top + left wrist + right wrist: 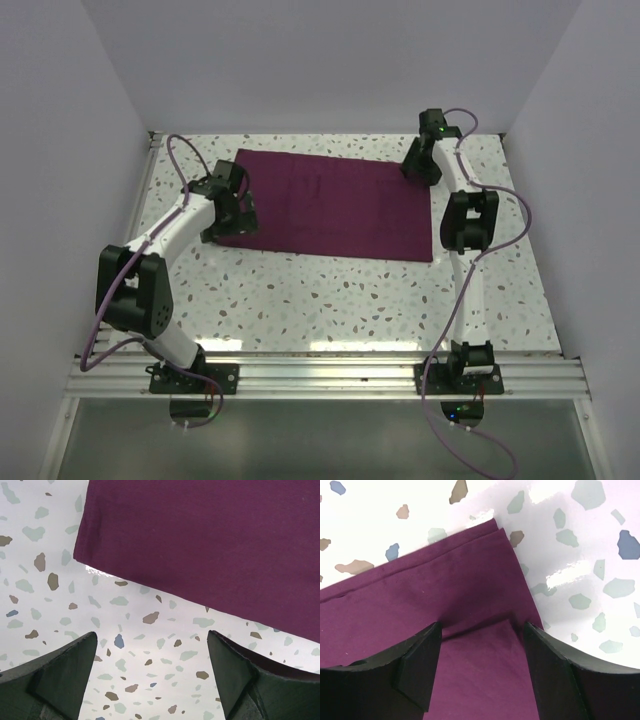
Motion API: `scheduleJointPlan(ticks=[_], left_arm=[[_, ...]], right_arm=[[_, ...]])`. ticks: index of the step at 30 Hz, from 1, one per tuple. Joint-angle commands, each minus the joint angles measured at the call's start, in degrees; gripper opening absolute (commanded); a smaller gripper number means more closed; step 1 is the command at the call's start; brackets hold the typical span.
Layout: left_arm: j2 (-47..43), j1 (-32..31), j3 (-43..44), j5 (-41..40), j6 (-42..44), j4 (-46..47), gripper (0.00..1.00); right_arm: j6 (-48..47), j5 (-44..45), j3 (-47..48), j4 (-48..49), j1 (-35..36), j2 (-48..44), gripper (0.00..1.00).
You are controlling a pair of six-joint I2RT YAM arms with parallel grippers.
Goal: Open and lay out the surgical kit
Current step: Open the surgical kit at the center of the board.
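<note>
The surgical kit shows as a plum cloth wrap (330, 205), folded flat on the speckled table; whatever it holds is hidden. My right gripper (421, 165) is down on the wrap's far right corner. In the right wrist view its fingertips (481, 626) stand apart and press into the cloth (420, 595), which rises in a small ridge between them. My left gripper (234, 210) hovers at the wrap's left edge. In the left wrist view it (151, 635) is open over bare table, just short of the cloth's corner (210, 540), with nothing between its fingers.
White walls (60, 150) close in the table on the left, back and right. An aluminium rail (320, 375) carrying both arm bases runs along the near edge. Purple cables (180, 160) loop off both arms. Speckled tabletop (330, 300) lies between the wrap and the rail.
</note>
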Motion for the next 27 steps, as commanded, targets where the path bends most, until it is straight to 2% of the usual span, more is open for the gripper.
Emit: scheduleJointPlan(ticks=[1,4,8,11,22,25,27], left_arm=[[-2.33,0.57,-0.76,-2.05,-0.7,-1.2,0.95],[-2.42,0.57,-0.93,-2.66,-0.79,-1.46,0.95],[-2.51,0.66,-0.85,-3.28,-0.79,-1.81,0.95],[-3.03,0.66,-1.02,-3.72,-0.7,-1.81,0.95],[-3.65,0.66,-2.25,-2.67,0.0,-0.06,0.95],[-3.91,0.66,-2.78,-2.23,0.09,0.56,0.95],[-4.18,0.66,-3.39,-1.96,0.18,1.0,0.95]], right_arm=[[0.48,0.06,2.17,1.21,-0.3,1.61,0.68],[0.65,0.94,2.08,1.04,-0.48,1.97,0.58],[0.83,1.64,0.77,0.77,-0.39,0.92,0.39],[0.83,2.43,-0.03,0.25,-0.48,-0.05,0.3],[-0.92,4.63,-1.61,-2.74,-0.39,-5.23,0.2],[-1.63,5.07,-1.87,-3.62,-0.39,-6.81,0.15],[-2.07,5.59,-1.87,-4.23,-0.3,-7.61,0.07]])
